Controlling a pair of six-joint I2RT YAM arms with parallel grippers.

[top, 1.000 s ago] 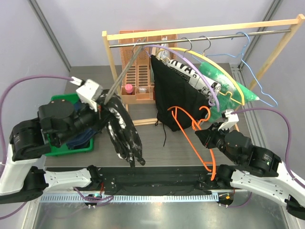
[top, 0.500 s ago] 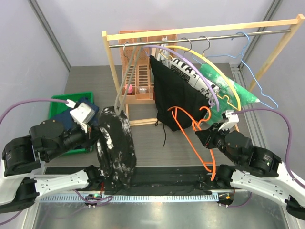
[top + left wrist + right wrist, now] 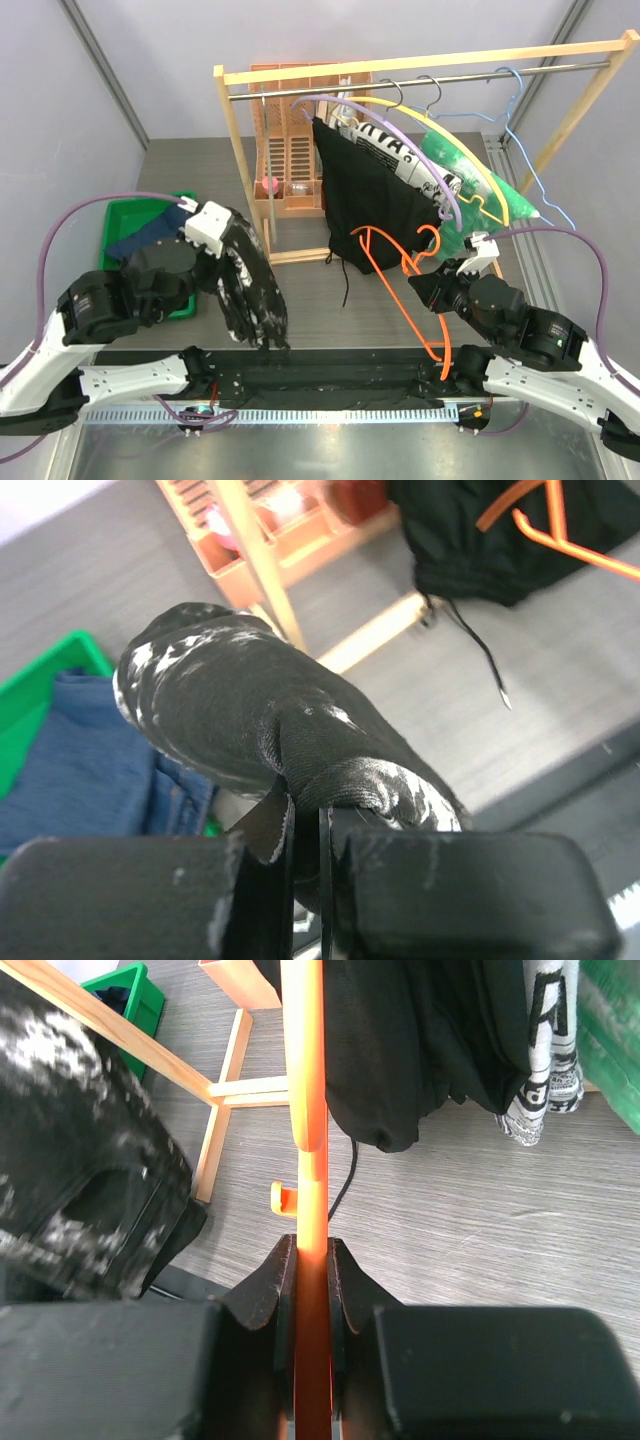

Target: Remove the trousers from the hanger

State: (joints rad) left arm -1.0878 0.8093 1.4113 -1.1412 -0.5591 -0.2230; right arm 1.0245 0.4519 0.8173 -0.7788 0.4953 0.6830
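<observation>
My left jaws are clenched on a fold of the speckled trousers [image 3: 250,282]. The bundle rises just ahead of them and drapes down off my wrist toward the near edge of the counter [image 3: 330,295], clear of any hanger. Only the left wrist view shows the pinched fold of the cloth [image 3: 262,705] itself. Only the top view shows how far the cloth hangs.

The navy trousers [image 3: 150,238] lie beyond and to the left of those jaws, folded inside the green bin [image 3: 122,215]. From the wrist I see just a corner of that bin [image 3: 62,665] and the blue cloth [image 3: 90,755].

My right jaws grasp the orange hanger [image 3: 400,285], its bar [image 3: 305,1080] running straight out between them. Ahead of them hangs the plain black garment [image 3: 370,195]. Ahead and to the right is the lettered cloth [image 3: 545,1060]; a "P" shows, but the folds break up the rest. From above, both hang on the wooden rack [image 3: 420,62].

Half a second ago the speckled bundle hung higher and nearer the counter's edge. My left wrist has since turned and lowered it. The right arm and the orange hanger have not moved.
</observation>
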